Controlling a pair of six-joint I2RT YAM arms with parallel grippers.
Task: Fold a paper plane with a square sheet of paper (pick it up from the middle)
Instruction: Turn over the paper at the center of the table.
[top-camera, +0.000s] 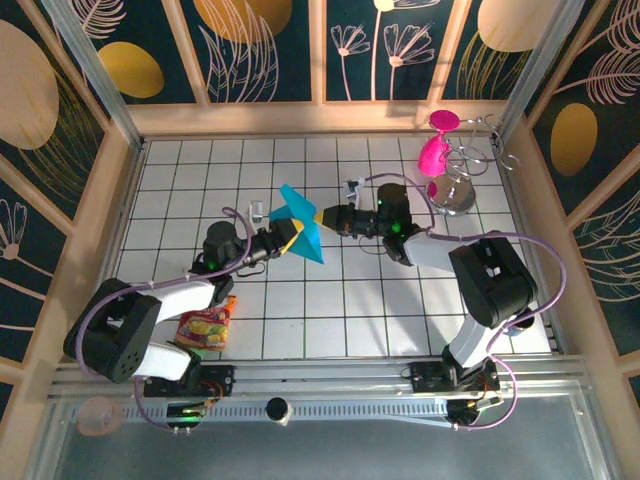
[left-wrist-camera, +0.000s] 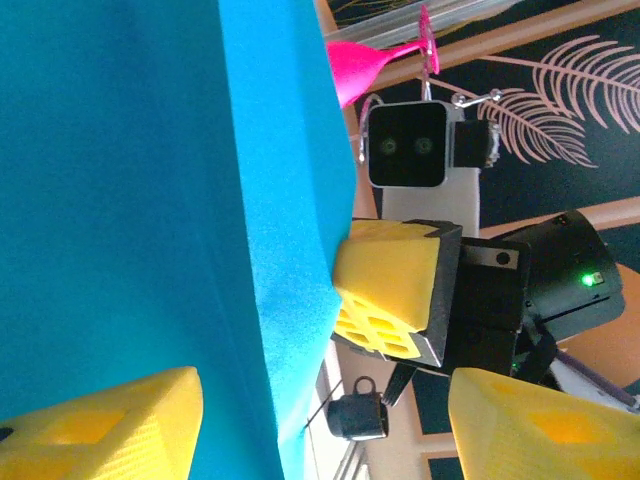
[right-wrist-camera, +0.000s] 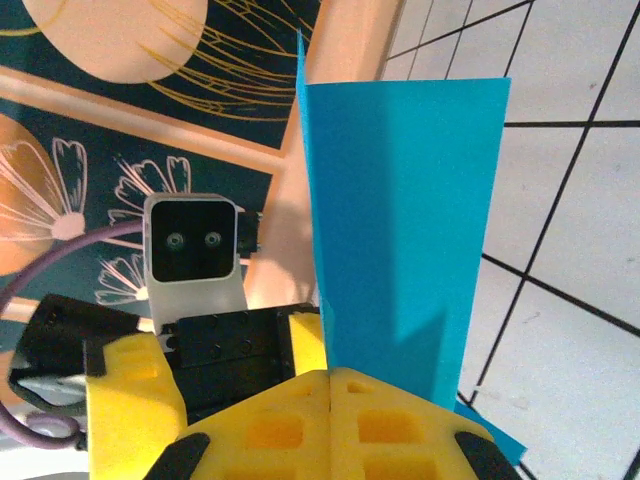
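Well off to the near-left of the pink goblets (top-camera: 437, 150), over mid-table: the sheet of paper (top-camera: 300, 222) hangs in the air above the tiles, partly folded, one point up and one point down.
Right gripper (right-wrist-camera: 330, 400): on the goblet side of the sheet. My yellow pads are pressed together on its edge, and a folded blue band stands up from between them.
Left gripper (top-camera: 286, 237): on the side of the sheet away from the goblets. The jaws are parted with the sheet's edge between them, one pad just beside the blue and the other well apart. It grips nothing.
Risk, slip: the whole sheet rides on one pinch at an edge, so I judge a sharp turn of my right wrist could let it pivot or slide out.
Risk, crease: if my left jaws close off the fold line, the crease would likely set crooked or the paper crumple.
Risk, tear: with both pinches on, pulling my arms apart could rip thin paper.
Risk, knock: my two sets of fingers sit near each other and could clash.
Surface: the table (top-camera: 330, 310) is flat and white with a dark grid. A snack packet (top-camera: 205, 328) lies far from the goblets at the near-left, well apart from the sheet.
Room: wooden framing and dark wall panels (top-camera: 270, 50) painted with leaves and gold ovals stand behind the goblets and along the sides.
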